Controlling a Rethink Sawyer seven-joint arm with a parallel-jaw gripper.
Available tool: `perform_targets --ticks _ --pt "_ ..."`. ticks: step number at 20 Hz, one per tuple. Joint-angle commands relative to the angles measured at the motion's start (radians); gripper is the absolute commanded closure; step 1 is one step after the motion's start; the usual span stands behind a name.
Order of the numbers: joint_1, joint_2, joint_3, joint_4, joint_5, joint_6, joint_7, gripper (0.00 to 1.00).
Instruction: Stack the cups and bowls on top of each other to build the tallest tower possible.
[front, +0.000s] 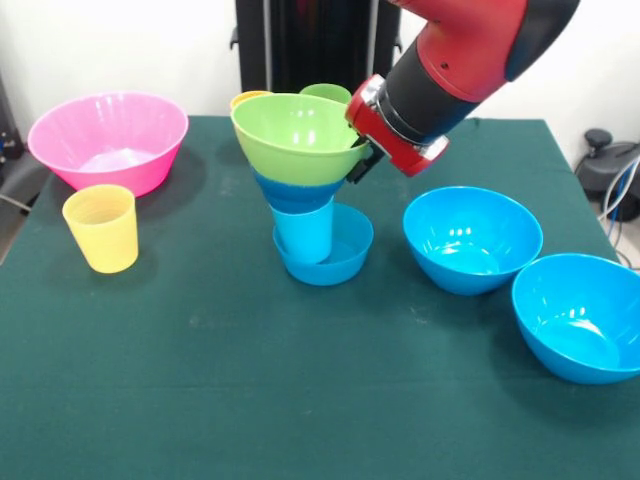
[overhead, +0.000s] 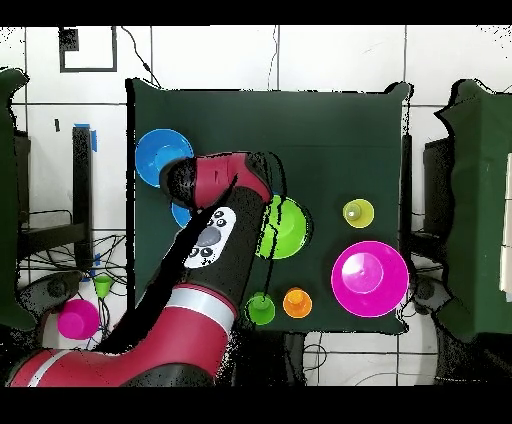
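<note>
The tower (front: 303, 215) stands mid-table: a small blue bowl (front: 345, 255) at the base, a light blue cup (front: 303, 232) in it, a blue bowl (front: 295, 192) above, and the lime green bowl (front: 298, 135) on top. My gripper (front: 360, 160) is at the lime bowl's right rim and is shut on it. From overhead the lime bowl (overhead: 285, 228) shows beside the arm, and the gripper is hidden under the arm. The pink ribbed bowl (front: 107, 140) and the yellow cup (front: 101, 228) stand on the left. The orange cup (front: 248, 98) and the green cup (front: 325, 93) stand behind the tower.
Two large blue bowls (front: 472, 238) (front: 580, 315) sit side by side on the right of the green table (front: 250, 400). The overhead view shows the pink bowl (overhead: 369, 279), yellow cup (overhead: 358, 212), orange cup (overhead: 297, 302), green cup (overhead: 261, 307) and a blue bowl (overhead: 160, 152).
</note>
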Motion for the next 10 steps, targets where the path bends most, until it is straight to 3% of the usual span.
perform_targets --ticks 1,8,9,10 --pt "-0.019 -0.005 0.115 -0.045 0.027 0.018 0.048 1.0" --pt "-0.015 0.0 0.096 -0.088 0.01 0.053 0.036 1.0" --pt "-0.012 0.001 0.093 -0.092 0.007 0.054 0.036 0.0" --pt "-0.012 0.003 0.092 -0.096 0.004 0.057 0.034 0.0"
